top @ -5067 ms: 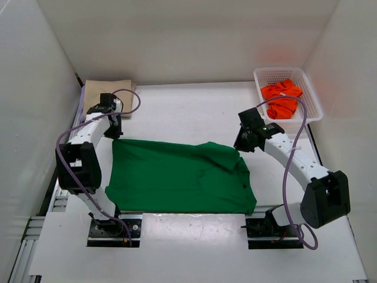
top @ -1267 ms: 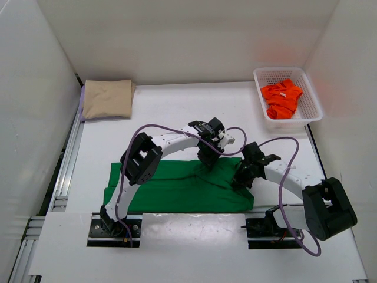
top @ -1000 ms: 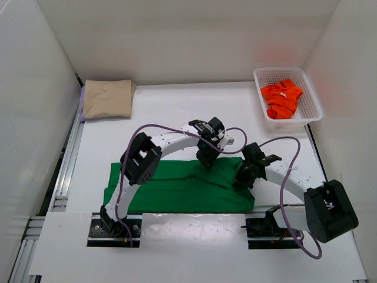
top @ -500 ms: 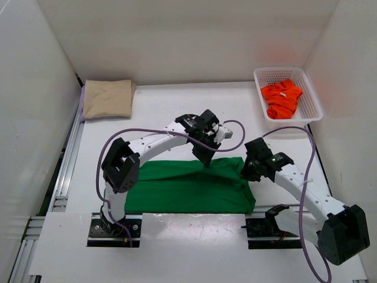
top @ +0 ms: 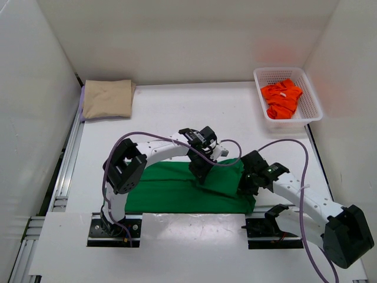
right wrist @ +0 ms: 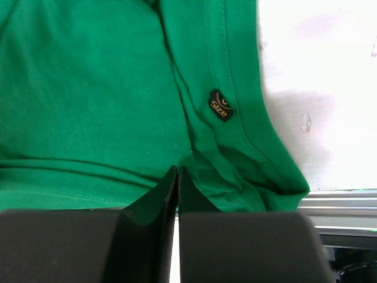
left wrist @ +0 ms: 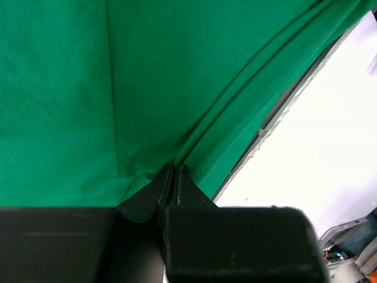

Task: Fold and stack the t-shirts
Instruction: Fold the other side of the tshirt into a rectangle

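Two claws pinching green t-shirt (top: 165, 188), left claw (left wrist: 174, 171) at middle, right claw (right wrist: 177, 171) at right end

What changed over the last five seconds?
The green cloth t-shirt got folded nearward into a narrow band. The left hand swung from its far-left corner to mid-right, pinching cloth; the right hand dropped beside it, shut. Folded tan t-shirt and orange t-shirt in the white lattice basket unchanged.

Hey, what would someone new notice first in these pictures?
The green shirt lies at the front, with the left hand pinching a fold and the right hand shut at its right end. An orange shirt sits in the basket at back right. A folded tan shirt lies back left.
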